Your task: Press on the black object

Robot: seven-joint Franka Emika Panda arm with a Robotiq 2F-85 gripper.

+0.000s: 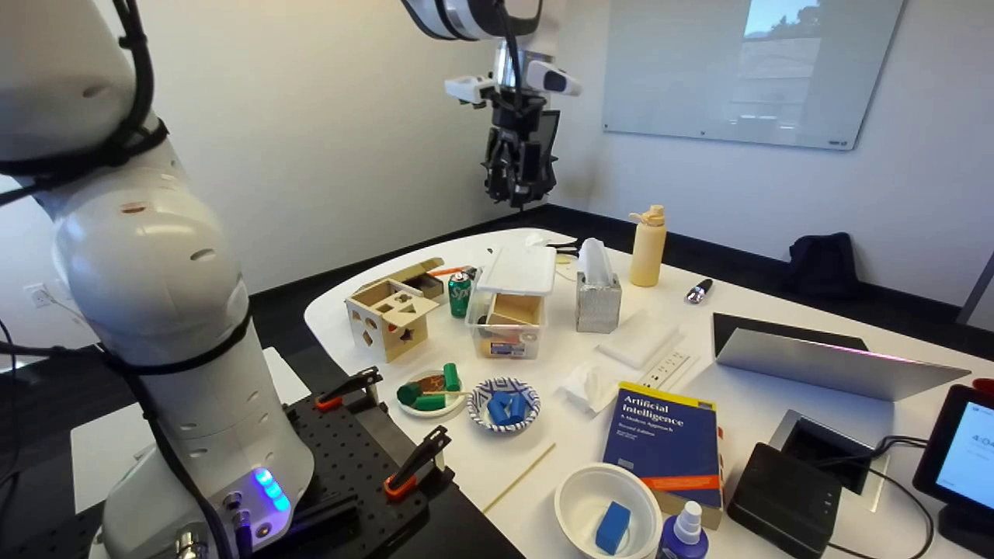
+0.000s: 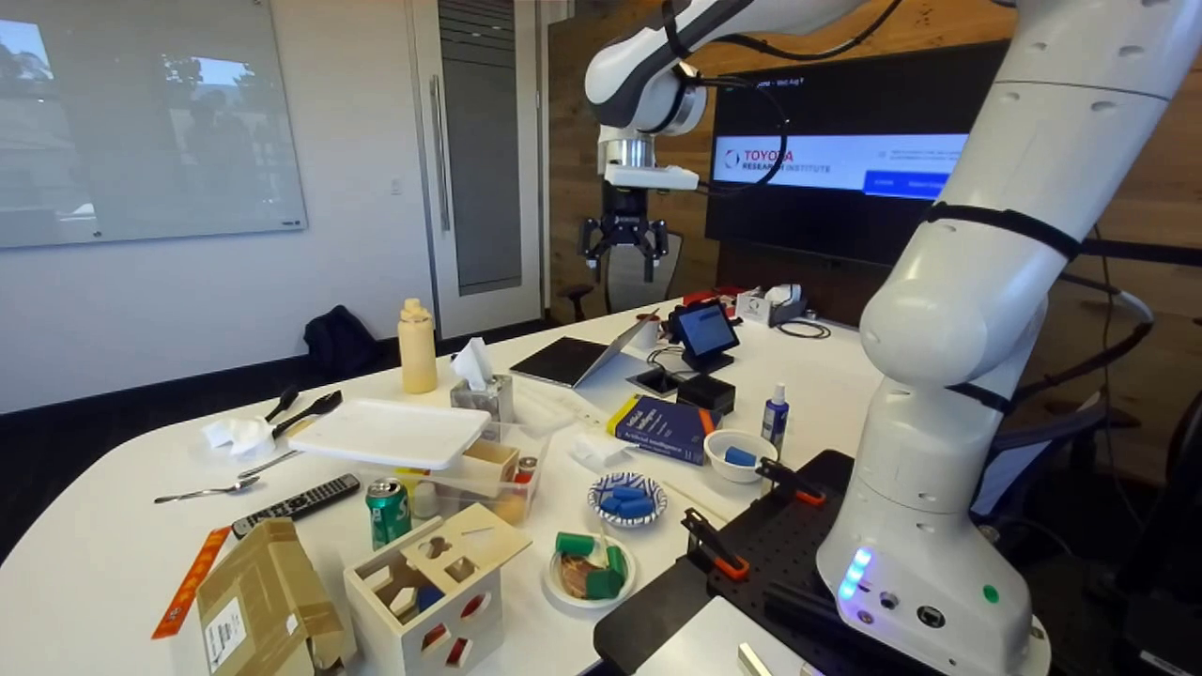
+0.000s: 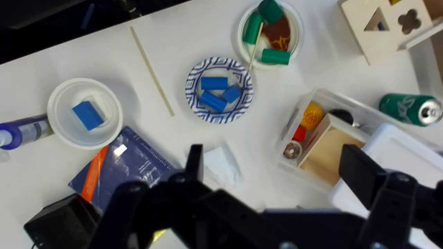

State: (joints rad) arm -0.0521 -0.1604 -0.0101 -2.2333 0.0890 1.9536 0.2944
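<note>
The black object (image 1: 784, 498) is a low matte black box on the white table, beside the blue book. It also shows in an exterior view (image 2: 706, 392) behind the book and in the wrist view (image 3: 61, 221) at the lower left, partly cut off by the gripper's dark linkage. My gripper (image 2: 624, 270) hangs high above the table, pointing down, well apart from the black object. In the wrist view the gripper's fingers (image 3: 271, 152) are wide apart with nothing between them. It also shows in an exterior view (image 1: 519, 196), high over the table's far part.
The blue book (image 1: 664, 442), a white bowl (image 1: 571, 501) and a spray bottle (image 1: 683, 536) stand close to the black object. A dark-framed screen (image 1: 967, 458), cables and a laptop (image 1: 839, 361) are near it. A tissue box (image 1: 598, 303) and yellow bottle (image 1: 648, 248) stand tall.
</note>
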